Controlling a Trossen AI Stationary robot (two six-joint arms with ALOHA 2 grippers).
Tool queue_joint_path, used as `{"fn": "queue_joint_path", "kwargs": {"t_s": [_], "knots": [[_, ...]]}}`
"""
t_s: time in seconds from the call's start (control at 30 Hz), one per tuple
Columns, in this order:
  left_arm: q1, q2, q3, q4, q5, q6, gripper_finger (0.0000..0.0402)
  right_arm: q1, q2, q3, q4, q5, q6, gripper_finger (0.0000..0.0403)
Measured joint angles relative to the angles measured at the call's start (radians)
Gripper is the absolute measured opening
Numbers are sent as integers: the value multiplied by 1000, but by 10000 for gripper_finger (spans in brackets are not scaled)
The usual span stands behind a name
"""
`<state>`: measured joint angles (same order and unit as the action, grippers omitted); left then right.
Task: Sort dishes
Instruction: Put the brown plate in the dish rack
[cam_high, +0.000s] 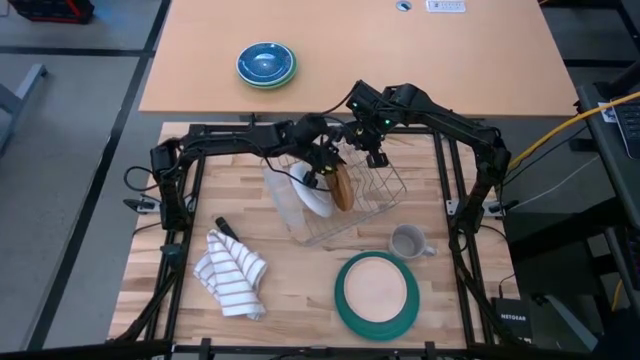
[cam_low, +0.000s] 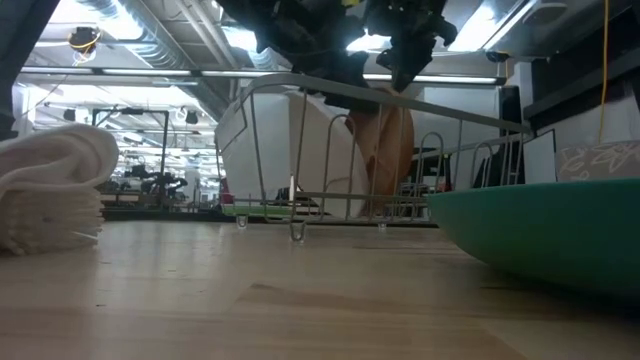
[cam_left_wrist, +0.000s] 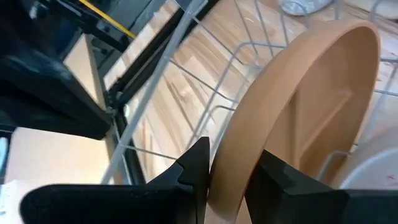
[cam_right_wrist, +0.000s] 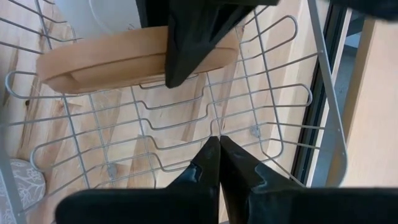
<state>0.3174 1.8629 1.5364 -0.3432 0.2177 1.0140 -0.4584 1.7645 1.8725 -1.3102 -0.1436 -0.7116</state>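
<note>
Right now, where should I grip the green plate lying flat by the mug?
I'd take the green plate by its raised rim, jaws straddling it, coming straight down on the side away from the grey mug. It lies flat, so only the rim offers an edge.

Green plate (cam_low: 540, 235) cut off, low view.

Two arms of matt black segments on black bases at the table's left and right edges. Left arm (cam_high: 240, 140): slim links, thin black cables trailing at its base. Right arm (cam_high: 450, 125): the same build, small green lights glowing near its wrist. Left gripper (cam_left_wrist: 230, 177) and right gripper (cam_right_wrist: 219, 165): each a pair of black, angular, wedge-shaped fingers with smooth faces.
</note>
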Motion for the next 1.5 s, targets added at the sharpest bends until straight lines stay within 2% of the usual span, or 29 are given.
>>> {"fn": "queue_joint_path", "kwargs": {"t_s": [0.27, 0.5, 0.6, 0.8, 0.9, 1.2, 1.5], "knots": [[-12, 0, -1, -9, -24, 9, 72, 0, 0, 0, 0, 0, 0, 7], [-23, 2, -2, -17, -146, -19, 74, 0, 0, 0, 0, 0, 0, 7], [-32, 2, -2, -18, -159, -20, 97, 0, 0, 0, 0, 0, 1, 7], [-58, 3, -3, -17, -161, -11, 175, 0, 0, -1, 0, 0, 1, 7], [-77, 3, -3, -14, -197, -38, 194, 0, 0, -1, 0, 0, 1, 7], [-128, -8, -3, -26, -304, -42, 188, 0, 0, -1, 0, 0, 1, 7], [-118, -85, -2, -158, -313, -94, 186, 0, 0, -1, 1, 0, 1, 7]]}}
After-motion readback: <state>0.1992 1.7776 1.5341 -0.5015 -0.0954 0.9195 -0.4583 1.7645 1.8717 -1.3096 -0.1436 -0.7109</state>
